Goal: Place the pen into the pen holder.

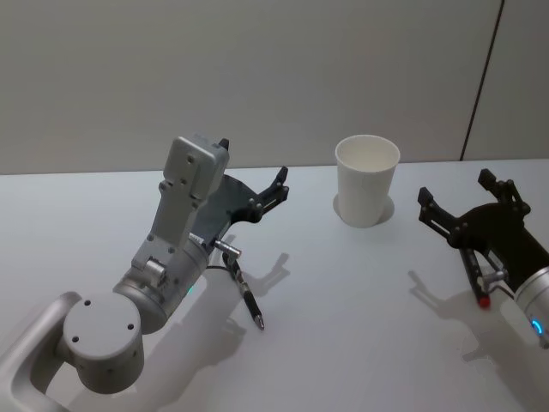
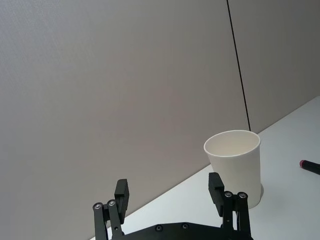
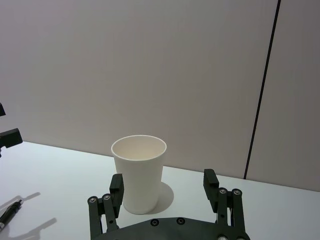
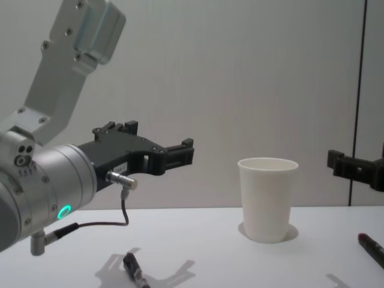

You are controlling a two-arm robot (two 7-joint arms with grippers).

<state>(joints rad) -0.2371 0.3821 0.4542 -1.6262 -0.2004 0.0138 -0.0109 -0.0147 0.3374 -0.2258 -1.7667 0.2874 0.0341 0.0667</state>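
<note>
The cup (image 1: pixel 367 180) stands upright on the white table (image 1: pixel 343 343), right of centre in the upper half of the head view, its mouth open and nothing inside that shows. A black pen (image 1: pixel 250 302) lies flat on the table in the lower middle of the frame, under the left arm, well apart from the cup.

The left gripper (image 1: pixel 253 161) hangs in the air left of the cup and above the pen, its fingers spread wide with nothing between them. In the left wrist view the cup (image 2: pixel 234 165) sits beyond the fingers (image 2: pixel 121 192).

The right gripper (image 1: pixel 456 189) hovers at the right edge, near the cup, fingers likewise apart and empty. Its wrist view has the cup (image 3: pixel 138 172) just past the fingers (image 3: pixel 210 180), with the pen (image 3: pixel 7 215) at the lower left corner.

A dark rod with a red end (image 4: pixel 372 246) lies on the table at the lower right of the chest view; it may be a second pen, but too little of it shows to tell.
</note>
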